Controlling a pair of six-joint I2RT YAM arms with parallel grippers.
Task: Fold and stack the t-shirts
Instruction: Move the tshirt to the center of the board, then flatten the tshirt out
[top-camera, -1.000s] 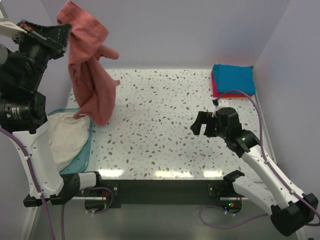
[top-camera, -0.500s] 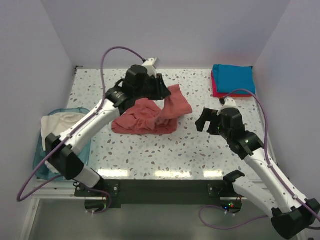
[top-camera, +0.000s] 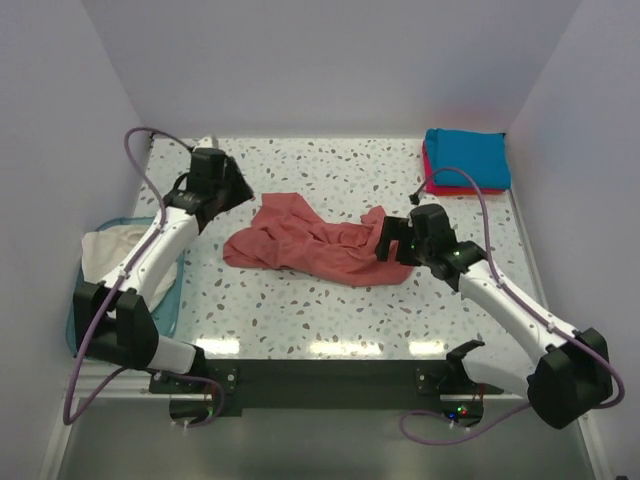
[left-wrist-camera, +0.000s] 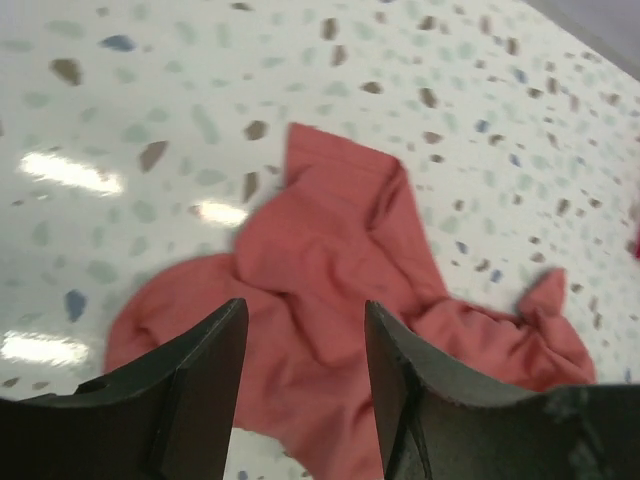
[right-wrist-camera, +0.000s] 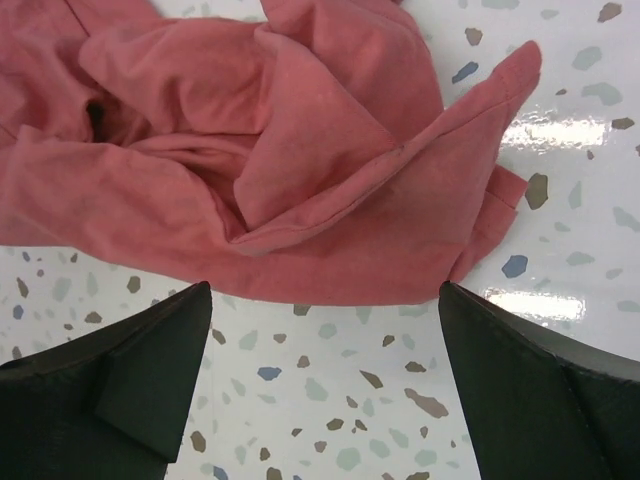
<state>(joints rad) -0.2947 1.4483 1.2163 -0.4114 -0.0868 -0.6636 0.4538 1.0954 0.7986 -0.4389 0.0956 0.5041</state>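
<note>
Both jaws spread, empty. My right gripper (top-camera: 386, 241) sits at the right end of the brick-red t-shirt (top-camera: 300, 240), crumpled lengthwise across mid-frame; left gripper (top-camera: 226, 182) stands off upper left.

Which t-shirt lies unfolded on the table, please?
The brick-red shirt, crumpled at centre; the teal shirt and pink shirt sit folded, the cream shirt in the bin.

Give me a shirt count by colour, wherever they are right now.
Brick-red shirt: 1, crumpled mid-table
Teal shirt: 1, folded, far right corner
Pink-red shirt: 1, under the teal one
Cream shirt: 1, in the bin
Total: 4
</note>
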